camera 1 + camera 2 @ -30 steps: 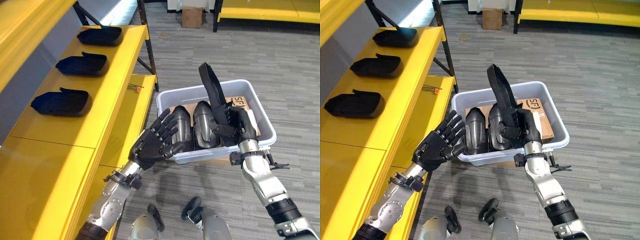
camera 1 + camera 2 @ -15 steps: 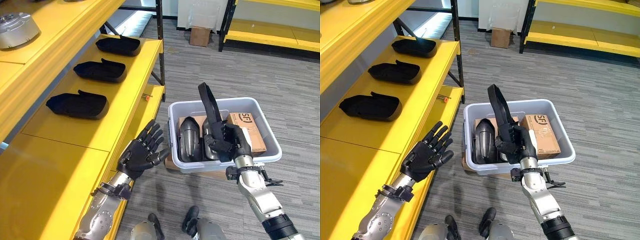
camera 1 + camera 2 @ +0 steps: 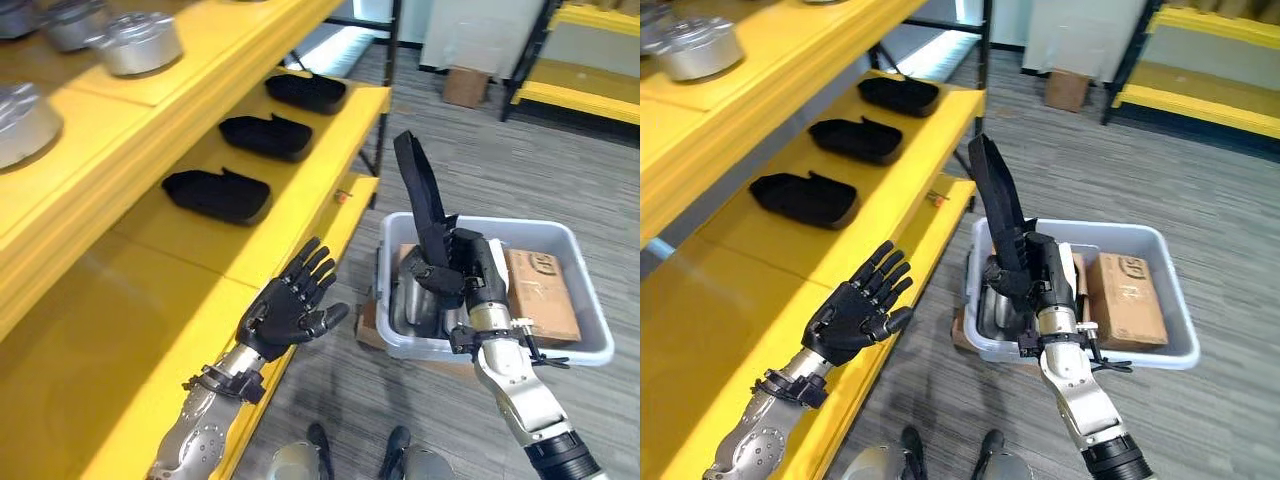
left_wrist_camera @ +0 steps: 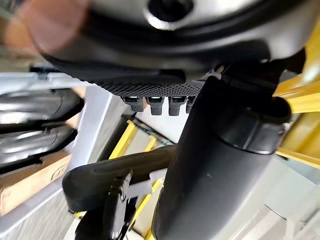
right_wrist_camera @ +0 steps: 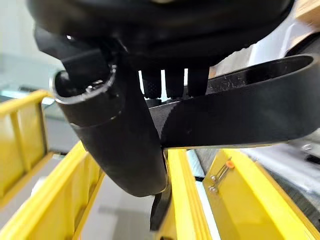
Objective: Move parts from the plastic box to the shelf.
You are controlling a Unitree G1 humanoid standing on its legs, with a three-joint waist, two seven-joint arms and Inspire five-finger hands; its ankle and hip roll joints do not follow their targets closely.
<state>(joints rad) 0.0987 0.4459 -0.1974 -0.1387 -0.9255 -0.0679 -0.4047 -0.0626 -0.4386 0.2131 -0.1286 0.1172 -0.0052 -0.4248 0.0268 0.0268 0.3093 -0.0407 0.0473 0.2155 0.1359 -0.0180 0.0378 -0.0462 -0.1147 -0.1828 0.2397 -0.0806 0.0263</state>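
A: Three black parts [image 3: 215, 194] lie in a row on the yellow shelf [image 3: 240, 250], with free space nearer; why is the left hand [image 3: 290, 310] spread, fingers apart?

B: Seemingly waiting. The right hand [image 3: 465, 275], fingers clamped, holds another part [image 3: 420, 195] upright above the plastic box [image 3: 590, 345].

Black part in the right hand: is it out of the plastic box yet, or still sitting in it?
Out. The right hand holds the black part upright, raised above the plastic box, fingers curled round its lower end.
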